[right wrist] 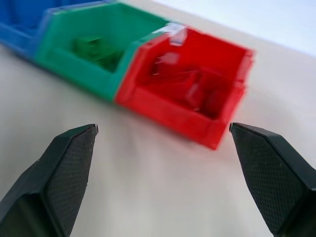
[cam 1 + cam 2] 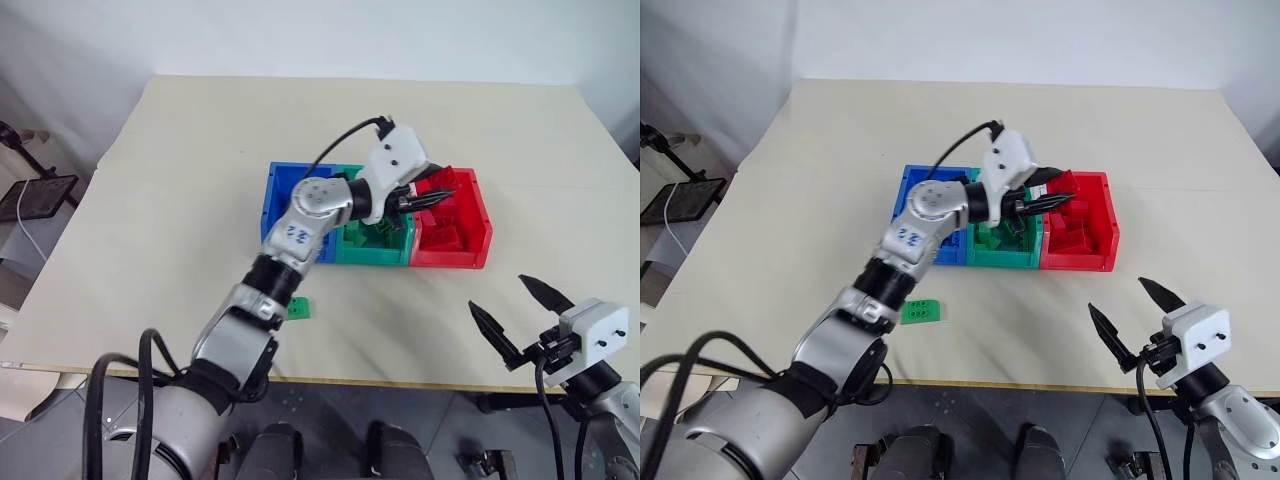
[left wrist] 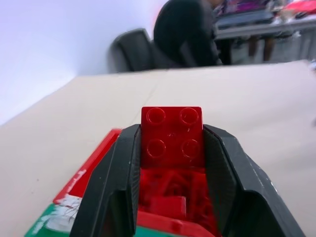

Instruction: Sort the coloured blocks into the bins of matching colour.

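Left claw (image 2: 428, 199) is clamped on a red block (image 3: 172, 137), a square four-stud piece pinched between the two black fingers (image 3: 122, 168). In the head views it sits at centre frame, above the near-left part of the red bin (image 2: 478, 252), fingers level and aimed toward frame right. Block is not in the bin yet, still in the grip.

Right claw (image 2: 520, 312) is in the lower right of the frame, at the table's front edge, fingers spread wide with nothing between them. Its wrist view looks between the finger tips at the green and red bins.

Bins: three joined in a row at centre of the beige table (image 2: 200, 160), blue bin (image 2: 284, 187) toward frame left, green bin (image 2: 372, 248) in the middle, red toward frame right. Red bin already holds several red blocks (image 2: 1072, 232). Green bin holds a few green blocks (image 1: 94, 48). Blue bin contents are mostly hidden by the left arm, cannot tell.

One green block (image 2: 921, 311) lies loose on the table, lower left of the bins, near the front edge, well apart from them and just beside the left forearm.

A person in dark clothing (image 3: 183, 34) is behind the far end of the table, next to a dark chair (image 3: 132, 49), in the left wrist view.
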`<state>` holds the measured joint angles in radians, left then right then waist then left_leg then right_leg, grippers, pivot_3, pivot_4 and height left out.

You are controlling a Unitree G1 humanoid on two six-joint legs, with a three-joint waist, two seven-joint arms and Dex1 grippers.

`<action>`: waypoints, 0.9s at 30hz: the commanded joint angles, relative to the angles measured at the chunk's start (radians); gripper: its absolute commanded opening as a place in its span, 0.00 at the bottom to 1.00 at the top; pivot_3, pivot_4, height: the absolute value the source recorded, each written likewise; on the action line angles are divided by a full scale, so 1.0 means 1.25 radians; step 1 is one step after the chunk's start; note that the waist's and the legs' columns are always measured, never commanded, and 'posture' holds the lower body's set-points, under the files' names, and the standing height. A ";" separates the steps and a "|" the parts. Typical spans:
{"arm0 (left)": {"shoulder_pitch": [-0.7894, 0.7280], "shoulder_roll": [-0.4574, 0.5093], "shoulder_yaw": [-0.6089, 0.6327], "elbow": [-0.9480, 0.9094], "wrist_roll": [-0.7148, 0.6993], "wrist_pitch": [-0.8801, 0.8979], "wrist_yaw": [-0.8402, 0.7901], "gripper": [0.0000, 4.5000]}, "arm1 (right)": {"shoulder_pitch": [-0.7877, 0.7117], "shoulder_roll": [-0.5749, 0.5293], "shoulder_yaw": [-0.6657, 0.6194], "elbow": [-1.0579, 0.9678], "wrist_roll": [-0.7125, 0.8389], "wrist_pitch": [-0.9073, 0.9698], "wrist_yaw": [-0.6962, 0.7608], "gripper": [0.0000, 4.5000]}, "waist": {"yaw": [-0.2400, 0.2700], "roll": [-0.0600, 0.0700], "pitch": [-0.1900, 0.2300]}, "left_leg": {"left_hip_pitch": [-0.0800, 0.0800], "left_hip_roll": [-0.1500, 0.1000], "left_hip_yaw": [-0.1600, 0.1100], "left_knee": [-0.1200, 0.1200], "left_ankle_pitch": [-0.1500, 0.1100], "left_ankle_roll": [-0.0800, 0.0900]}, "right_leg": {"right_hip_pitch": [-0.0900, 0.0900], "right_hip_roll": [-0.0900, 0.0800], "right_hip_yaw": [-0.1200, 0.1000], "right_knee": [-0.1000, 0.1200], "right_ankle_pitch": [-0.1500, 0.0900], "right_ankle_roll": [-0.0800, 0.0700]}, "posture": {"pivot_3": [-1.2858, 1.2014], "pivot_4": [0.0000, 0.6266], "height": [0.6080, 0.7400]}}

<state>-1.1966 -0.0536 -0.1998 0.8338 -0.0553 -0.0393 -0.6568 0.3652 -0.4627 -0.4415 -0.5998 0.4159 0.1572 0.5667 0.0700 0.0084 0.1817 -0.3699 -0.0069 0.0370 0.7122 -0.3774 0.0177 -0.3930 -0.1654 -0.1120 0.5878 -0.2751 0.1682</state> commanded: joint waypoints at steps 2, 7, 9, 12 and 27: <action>-0.100 -0.021 0.017 0.187 0.046 -0.104 0.063 0.32 | -0.003 0.012 -0.016 -0.070 -0.004 0.028 -0.070 1.00 | -0.001 0.000 0.000 | -0.001 0.000 0.001 -0.001 0.000 0.000 | -0.001 0.000 0.000 0.000 0.000 0.000 | 0.52 0.24 1.00; -0.089 -0.033 0.038 0.242 0.029 -0.160 -0.051 0.67 | -0.030 0.024 0.017 -0.103 0.007 0.067 -0.115 1.00 | -0.003 0.000 0.000 | 0.000 0.000 0.001 -0.002 0.000 0.000 | -0.001 0.000 0.000 0.000 0.000 0.000 | 0.52 0.24 1.00; -0.072 -0.026 0.057 0.230 0.025 -0.195 -0.038 0.82 | -0.058 0.020 0.045 -0.103 0.001 0.078 -0.119 1.00 | -0.006 0.000 0.000 | 0.000 0.000 0.001 -0.002 0.000 0.000 | -0.001 0.000 0.000 -0.001 0.000 0.000 | 0.52 0.24 1.00; -0.034 0.000 0.082 0.171 0.008 -0.235 -0.051 0.99 | -0.100 0.005 0.078 -0.085 -0.004 0.082 -0.102 1.00 | -0.013 0.000 0.000 | 0.000 0.000 0.001 -0.002 0.000 0.000 | -0.001 0.000 0.000 0.000 0.000 0.000 | 0.52 0.24 1.00; 0.633 0.528 0.216 -0.553 -0.184 -0.117 -0.407 0.99 | -0.291 -0.187 0.207 0.153 0.047 -0.041 0.323 1.00 | -0.057 0.001 -0.001 | 0.003 0.002 -0.001 -0.006 0.000 0.000 | -0.002 0.000 -0.002 0.002 0.000 0.000 | 0.52 0.24 1.00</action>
<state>-0.4439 0.5860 0.0275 0.2111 -0.2537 -0.1850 -1.1651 0.0224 -0.6814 -0.1902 -0.4153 0.4465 0.1487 0.9114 -0.0014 0.0098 0.1810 -0.3662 -0.0046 0.0358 0.7052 -0.3779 0.0174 -0.3948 -0.1655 -0.1143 0.5904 -0.2751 0.1682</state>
